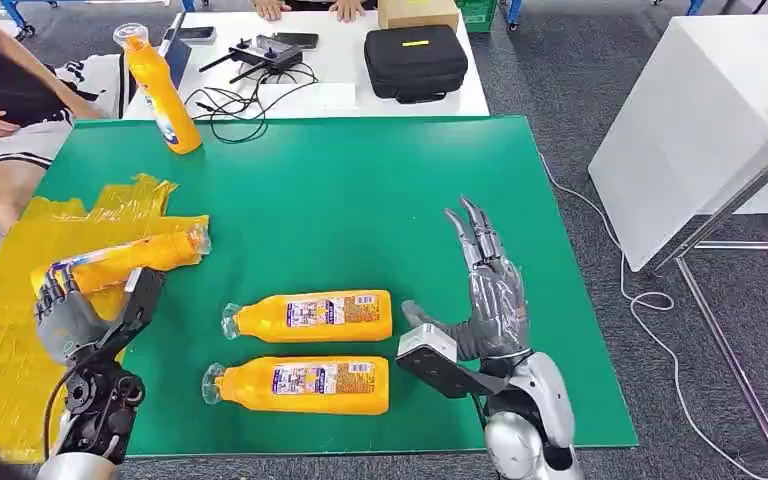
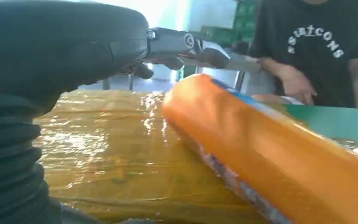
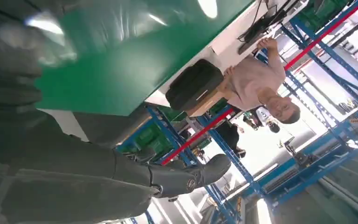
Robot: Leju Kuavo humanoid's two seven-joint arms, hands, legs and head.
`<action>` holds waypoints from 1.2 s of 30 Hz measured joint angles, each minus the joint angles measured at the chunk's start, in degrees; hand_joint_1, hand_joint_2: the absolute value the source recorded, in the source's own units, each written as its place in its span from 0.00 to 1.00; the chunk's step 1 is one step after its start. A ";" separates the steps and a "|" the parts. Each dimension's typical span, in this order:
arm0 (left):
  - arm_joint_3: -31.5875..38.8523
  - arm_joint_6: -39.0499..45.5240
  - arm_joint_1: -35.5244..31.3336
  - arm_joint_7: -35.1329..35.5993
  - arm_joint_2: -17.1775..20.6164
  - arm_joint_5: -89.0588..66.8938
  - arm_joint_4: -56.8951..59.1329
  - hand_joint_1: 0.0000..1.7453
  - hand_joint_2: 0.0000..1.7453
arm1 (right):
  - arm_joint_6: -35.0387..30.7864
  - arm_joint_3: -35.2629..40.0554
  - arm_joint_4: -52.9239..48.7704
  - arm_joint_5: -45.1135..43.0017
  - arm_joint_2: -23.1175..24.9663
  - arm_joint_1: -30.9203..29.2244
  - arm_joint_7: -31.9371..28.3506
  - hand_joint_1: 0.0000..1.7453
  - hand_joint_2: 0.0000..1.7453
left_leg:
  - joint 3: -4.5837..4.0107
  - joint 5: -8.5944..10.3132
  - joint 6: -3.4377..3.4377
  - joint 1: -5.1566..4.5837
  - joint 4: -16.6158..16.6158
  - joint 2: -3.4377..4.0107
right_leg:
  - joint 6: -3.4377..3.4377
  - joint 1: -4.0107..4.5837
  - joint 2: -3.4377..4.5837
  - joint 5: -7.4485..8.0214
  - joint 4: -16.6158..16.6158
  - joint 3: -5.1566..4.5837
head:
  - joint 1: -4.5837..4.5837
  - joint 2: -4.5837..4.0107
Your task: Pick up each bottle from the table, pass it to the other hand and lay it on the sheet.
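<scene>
With an orange bottle (image 1: 125,258) laid beside my empty left hand (image 1: 65,318) on the yellow sheet (image 1: 5,340), I judge moving that hand away comes next. My right hand (image 1: 485,290) hovers empty, fingers spread. 2 bottles (image 1: 310,316) lie on the green table (image 1: 360,190); 1 standing bottle (image 1: 160,90) waits.

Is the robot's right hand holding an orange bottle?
No, the right hand is open above the green table, holding nothing.
</scene>
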 measured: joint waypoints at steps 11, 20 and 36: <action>3.56 -12.29 1.90 -26.16 -5.77 31.83 -10.06 0.00 1.00 | 0.57 4.44 4.42 0.72 -0.52 -1.48 -1.62 0.00 1.00 | -0.03 0.00 0.00 -0.01 0.00 0.00 | 0.00 -0.01 -0.01 0.00 0.00 0.02 | 0.02 0.00; -6.78 -60.27 10.77 -44.68 -9.92 79.35 -36.29 0.00 1.00 | 3.17 15.50 26.91 6.82 0.57 -10.52 -2.12 0.00 1.00 | -0.02 0.00 0.00 0.03 0.00 0.02 | 0.00 0.02 0.01 0.00 0.00 -0.01 | -0.02 0.00; -16.85 -62.16 14.53 -45.24 -10.53 82.11 -53.85 0.00 1.00 | -1.29 21.88 42.06 14.25 3.89 -18.70 5.66 0.00 1.00 | 0.00 0.01 0.00 0.03 0.00 -0.02 | 0.00 0.02 -0.01 0.00 0.00 0.03 | 0.00 0.00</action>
